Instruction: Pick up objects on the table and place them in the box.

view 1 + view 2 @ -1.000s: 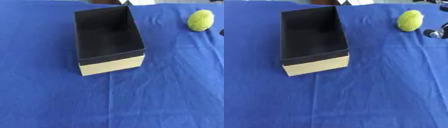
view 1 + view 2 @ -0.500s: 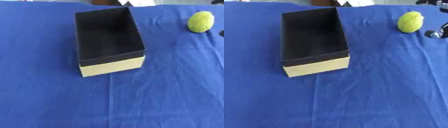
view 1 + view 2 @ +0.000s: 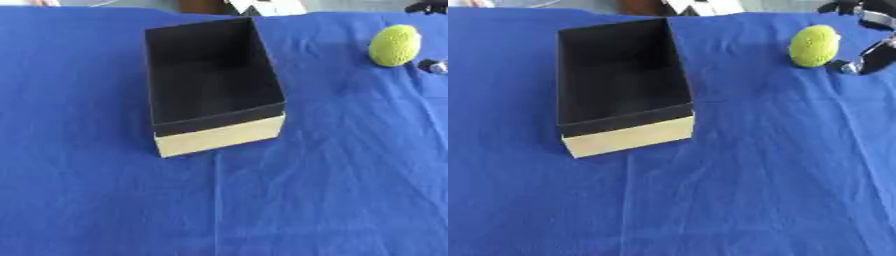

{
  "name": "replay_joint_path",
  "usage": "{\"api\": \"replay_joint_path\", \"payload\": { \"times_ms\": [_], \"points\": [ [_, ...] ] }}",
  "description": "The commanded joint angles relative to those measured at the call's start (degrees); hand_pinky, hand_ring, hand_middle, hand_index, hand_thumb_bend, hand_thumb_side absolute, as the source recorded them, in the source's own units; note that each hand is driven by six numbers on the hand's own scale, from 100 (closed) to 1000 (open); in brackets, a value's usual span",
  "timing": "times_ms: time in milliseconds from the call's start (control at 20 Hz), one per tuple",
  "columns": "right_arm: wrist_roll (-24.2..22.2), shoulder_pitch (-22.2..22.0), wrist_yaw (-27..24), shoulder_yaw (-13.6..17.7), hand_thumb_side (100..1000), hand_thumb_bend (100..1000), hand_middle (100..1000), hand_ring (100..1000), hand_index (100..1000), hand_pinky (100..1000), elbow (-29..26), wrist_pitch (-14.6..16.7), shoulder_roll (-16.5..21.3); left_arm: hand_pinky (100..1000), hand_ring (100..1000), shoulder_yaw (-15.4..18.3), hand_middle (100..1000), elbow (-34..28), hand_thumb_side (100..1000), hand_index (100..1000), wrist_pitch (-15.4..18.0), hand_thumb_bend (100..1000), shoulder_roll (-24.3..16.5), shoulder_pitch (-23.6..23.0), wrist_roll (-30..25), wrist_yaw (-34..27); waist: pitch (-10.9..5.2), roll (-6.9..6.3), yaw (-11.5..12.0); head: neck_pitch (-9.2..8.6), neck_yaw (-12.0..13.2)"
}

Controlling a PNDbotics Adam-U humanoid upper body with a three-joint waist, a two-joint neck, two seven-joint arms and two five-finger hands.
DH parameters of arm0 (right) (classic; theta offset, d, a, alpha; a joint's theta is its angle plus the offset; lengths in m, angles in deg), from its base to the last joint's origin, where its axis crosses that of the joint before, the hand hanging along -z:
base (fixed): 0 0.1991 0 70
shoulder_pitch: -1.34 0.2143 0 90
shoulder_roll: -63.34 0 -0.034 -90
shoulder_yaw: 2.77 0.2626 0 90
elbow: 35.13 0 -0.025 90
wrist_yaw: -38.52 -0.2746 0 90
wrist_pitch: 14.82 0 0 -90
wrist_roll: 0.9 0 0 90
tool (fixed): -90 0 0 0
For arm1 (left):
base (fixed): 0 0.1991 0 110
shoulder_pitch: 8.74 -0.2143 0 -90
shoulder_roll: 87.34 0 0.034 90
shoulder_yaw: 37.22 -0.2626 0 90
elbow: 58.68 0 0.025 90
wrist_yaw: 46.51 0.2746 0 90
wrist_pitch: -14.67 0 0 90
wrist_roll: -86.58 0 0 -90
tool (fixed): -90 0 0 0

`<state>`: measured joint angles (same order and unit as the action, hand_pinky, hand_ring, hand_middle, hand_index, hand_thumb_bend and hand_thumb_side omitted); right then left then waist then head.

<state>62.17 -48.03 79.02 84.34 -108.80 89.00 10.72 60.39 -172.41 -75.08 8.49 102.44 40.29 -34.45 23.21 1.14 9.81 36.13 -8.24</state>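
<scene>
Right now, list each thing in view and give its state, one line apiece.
Black-lined rectangular cardboard box: upright, open-topped, nothing visible inside.
Yellow-green egg-shaped textured object: on the cloth, outside the box, to its right.
Blue cloth over the table: spread flat, lightly creased.
Right hand: at the right edge beside the yellow-green object, mostly out of frame; grasp unclear.
Left hand: not in view.

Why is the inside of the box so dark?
In the left eye view the box has black inner walls and stands deep, so little light reaches its floor; in the right eye view the yellow-green ball looks bright and slightly blurred, throwing a small shadow on the blue cloth.
</scene>
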Motion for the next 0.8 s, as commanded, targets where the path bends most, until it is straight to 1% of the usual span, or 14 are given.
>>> {"api": "replay_joint_path", "payload": {
  "times_ms": [50,450,800],
  "points": [
    [0.49,1.54,1.45,0.44,100,370,920,904,1000,916,2.5,0.17,0.83,493,674,-0.01,652,-0.86,752,667,0.1,925,-0.73,0.51,-0.18,-0.22,-1.72,-0.88,0.12,-0.47,-0.22],
    [1.41,3.43,3.46,0.69,100,362,919,901,1000,915,6.8,0.55,-0.52,490,675,-0.27,653,-0.86,750,666,0.07,927,-0.63,0.76,-0.5,-0.43,-0.88,-1.17,0.42,-0.76,-0.46],
    [2.56,5.2,4.06,0.87,100,345,919,898,1000,914,7.13,0.67,-1.04,488,676,-0.32,654,-0.86,749,665,-0.02,929,-0.59,0.95,-0.65,-0.51,0.13,-1.48,0.84,-1.6,-1.01]
  ]
}}
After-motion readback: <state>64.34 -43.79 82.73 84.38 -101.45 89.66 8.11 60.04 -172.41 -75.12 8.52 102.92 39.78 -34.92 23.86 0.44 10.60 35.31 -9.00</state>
